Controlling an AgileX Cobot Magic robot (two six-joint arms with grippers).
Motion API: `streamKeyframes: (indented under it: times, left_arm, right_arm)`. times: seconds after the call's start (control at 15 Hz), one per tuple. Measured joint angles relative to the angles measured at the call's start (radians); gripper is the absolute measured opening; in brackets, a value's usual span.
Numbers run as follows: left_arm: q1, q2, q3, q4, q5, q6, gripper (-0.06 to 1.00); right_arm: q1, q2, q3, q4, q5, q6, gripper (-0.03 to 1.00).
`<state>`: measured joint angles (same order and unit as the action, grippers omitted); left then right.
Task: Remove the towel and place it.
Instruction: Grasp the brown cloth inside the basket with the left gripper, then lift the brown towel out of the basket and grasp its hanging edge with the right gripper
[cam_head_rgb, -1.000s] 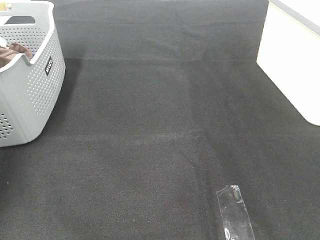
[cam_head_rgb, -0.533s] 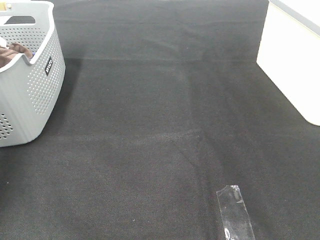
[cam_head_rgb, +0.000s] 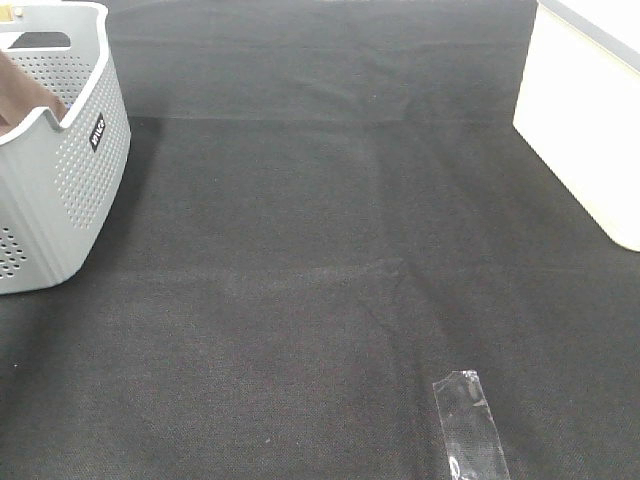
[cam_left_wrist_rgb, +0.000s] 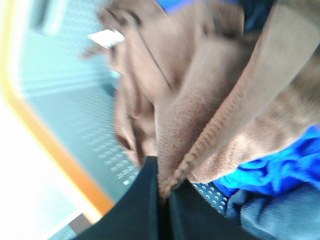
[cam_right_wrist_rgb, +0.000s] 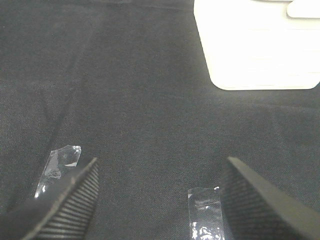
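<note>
In the left wrist view the brown plush towel (cam_left_wrist_rgb: 210, 95) hangs in folds, with a small white tag (cam_left_wrist_rgb: 106, 37) on it. My left gripper (cam_left_wrist_rgb: 162, 197) is shut on the towel's stitched edge, its dark fingers (cam_left_wrist_rgb: 135, 210) pressed together. In the exterior high view a strip of the towel (cam_head_rgb: 30, 92) rises inside the grey basket (cam_head_rgb: 75, 170) at the far left; the left gripper itself is out of that view. My right gripper (cam_right_wrist_rgb: 160, 192) stands open and empty, low over the black cloth-covered table (cam_right_wrist_rgb: 140, 100).
Blue fabric (cam_left_wrist_rgb: 270, 175) lies under the towel in the basket. A white box (cam_head_rgb: 585, 120) stands at the table's right edge. A strip of clear tape (cam_head_rgb: 468, 425) is stuck to the cloth near the front, and two tape pieces (cam_right_wrist_rgb: 204, 212) lie below the right gripper.
The left gripper has closed on the towel. The towel now stands higher in the basket than it did a second ago. The right arm has not moved.
</note>
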<state>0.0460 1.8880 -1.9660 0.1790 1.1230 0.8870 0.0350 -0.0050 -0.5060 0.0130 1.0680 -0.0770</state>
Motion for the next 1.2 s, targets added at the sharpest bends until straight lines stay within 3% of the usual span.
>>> streamKeyframes:
  times: [0.07, 0.2, 0.6, 0.87, 1.0, 1.2]
  left_arm:
    - [0.0, 0.0, 0.0, 0.0, 0.0, 0.0, 0.0]
    - [-0.109, -0.116, 0.0, 0.034, -0.018, -0.055, 0.0]
    - [-0.365, -0.337, 0.0, 0.15, -0.227, -0.146, 0.0]
    - [-0.513, -0.386, 0.0, 0.156, -0.233, -0.158, 0.0]
    - [-0.591, -0.385, 0.0, 0.156, -0.233, -0.161, 0.0]
    - [-0.654, -0.385, 0.0, 0.154, -0.233, -0.218, 0.0]
  right_arm:
    - [0.0, 0.0, 0.0, 0.0, 0.0, 0.0, 0.68]
    - [0.0, 0.0, 0.0, 0.0, 0.0, 0.0, 0.68]
    - [0.0, 0.0, 0.0, 0.0, 0.0, 0.0, 0.68]
    - [0.0, 0.0, 0.0, 0.022, -0.002, -0.025, 0.68]
    - [0.0, 0.033, -0.011, 0.122, -0.037, -0.126, 0.68]
    - [0.0, 0.177, -0.019, 0.399, -0.192, -0.366, 0.68]
